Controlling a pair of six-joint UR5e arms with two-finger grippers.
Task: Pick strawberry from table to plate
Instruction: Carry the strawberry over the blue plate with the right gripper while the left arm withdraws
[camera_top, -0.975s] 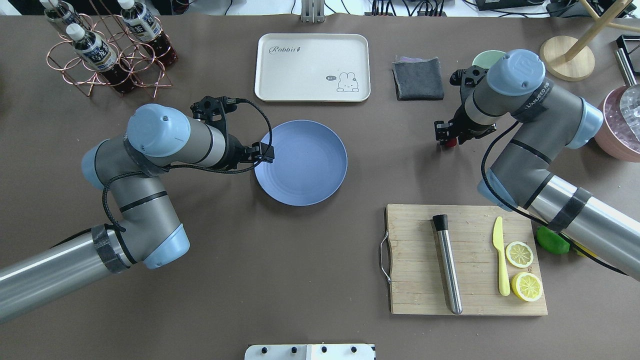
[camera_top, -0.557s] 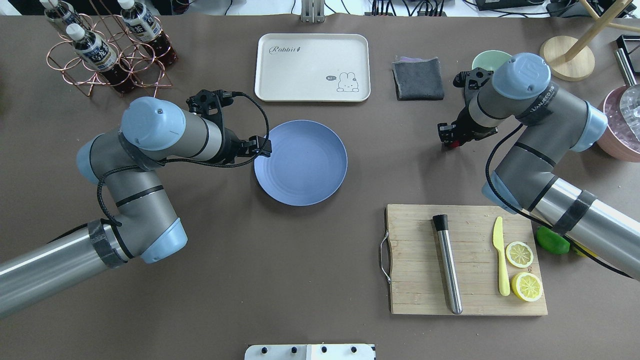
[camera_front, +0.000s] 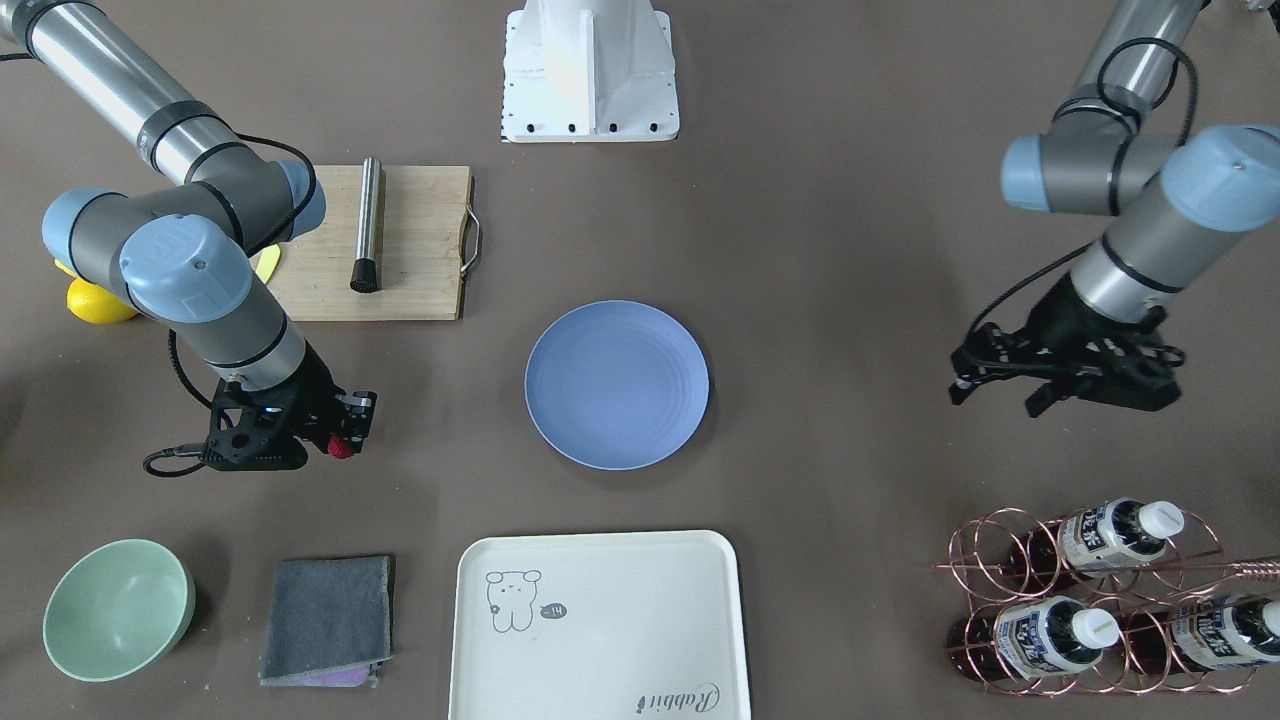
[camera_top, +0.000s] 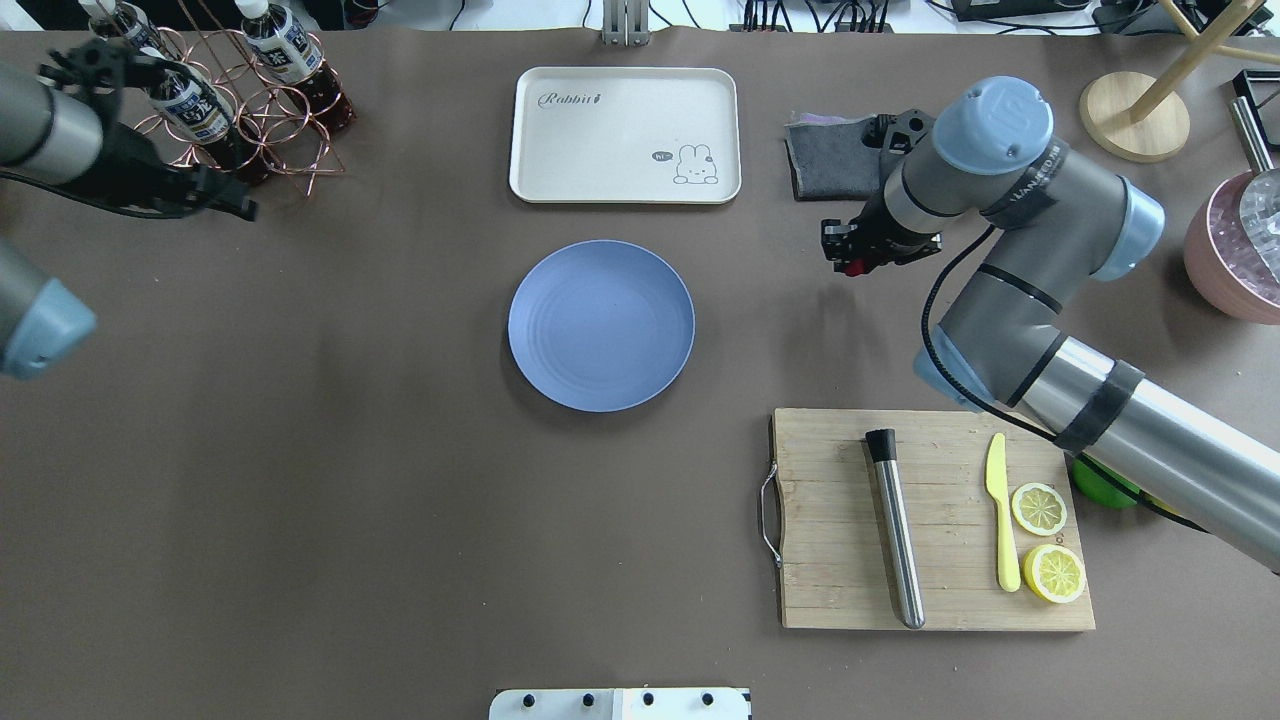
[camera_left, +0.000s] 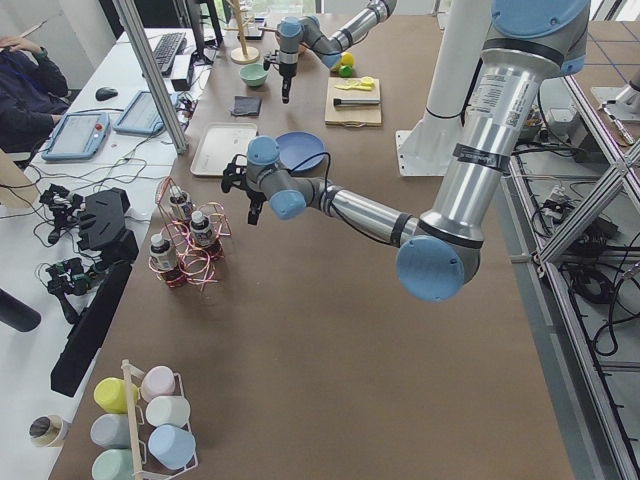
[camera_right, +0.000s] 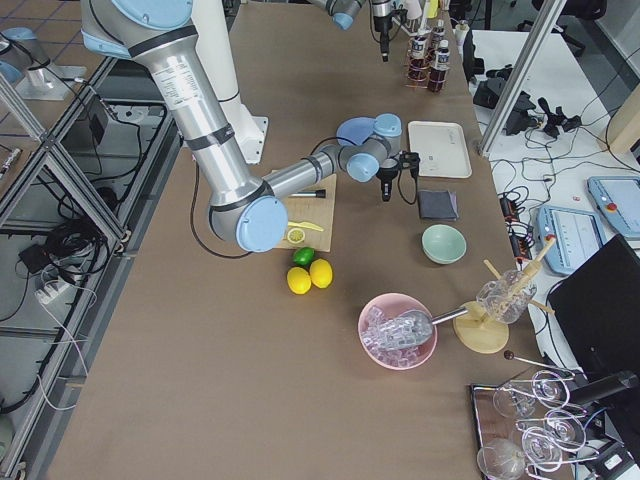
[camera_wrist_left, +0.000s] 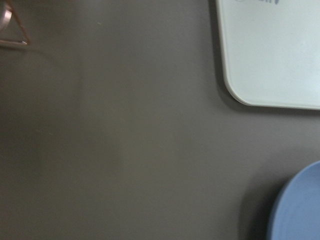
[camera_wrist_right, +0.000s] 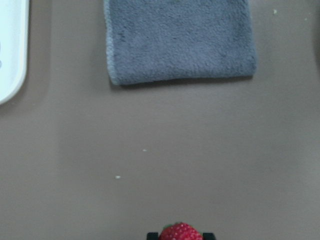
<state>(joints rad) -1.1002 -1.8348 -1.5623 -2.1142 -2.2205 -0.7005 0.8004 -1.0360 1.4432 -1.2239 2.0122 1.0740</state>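
My worry is the berry itself: the strawberry (camera_top: 853, 269) is tiny, pinched in the right gripper's (camera_top: 848, 258) fingertips right of centre in the overhead view, seemingly lifted off the table (camera_top: 400, 500). A slack pinch could drop it short of the blue plate (camera_top: 600, 325), and a high release could roll it off the shallow rim. Nothing lies between: grey cloth (camera_top: 825, 160) and cream tray (camera_top: 625, 135) above, cutting board (camera_top: 830, 520) below. The left gripper (camera_top: 235, 208) hangs upper left by the bottle rack (camera_top: 200, 120) — its fingers are spread wide open.
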